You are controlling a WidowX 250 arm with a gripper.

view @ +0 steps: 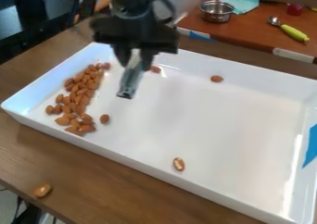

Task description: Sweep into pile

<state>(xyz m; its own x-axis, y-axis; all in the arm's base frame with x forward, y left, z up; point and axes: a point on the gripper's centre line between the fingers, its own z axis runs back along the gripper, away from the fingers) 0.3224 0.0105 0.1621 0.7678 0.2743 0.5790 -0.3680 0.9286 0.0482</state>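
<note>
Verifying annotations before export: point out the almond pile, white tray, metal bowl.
Almond pile (85, 99): camera view, middle of the heap.
White tray (229, 126): camera view, bare floor.
Metal bowl (217, 16): camera view, outer side wall.

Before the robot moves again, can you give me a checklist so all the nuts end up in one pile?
1. Gripper has something to sweep with: ok, a grey tool hangs from it.
2. There's a pile to add to: ok, the main pile is at the left end of the white tray in the picture.
3. No strays in the tray: not ok, one nut is near the front wall, another nut is toward the back, and a few more sit apart.
4. Every nut is inside: not ok, an outside nut is on the wooden table.
5. Tool touches the tray floor: cannot tell.
</note>
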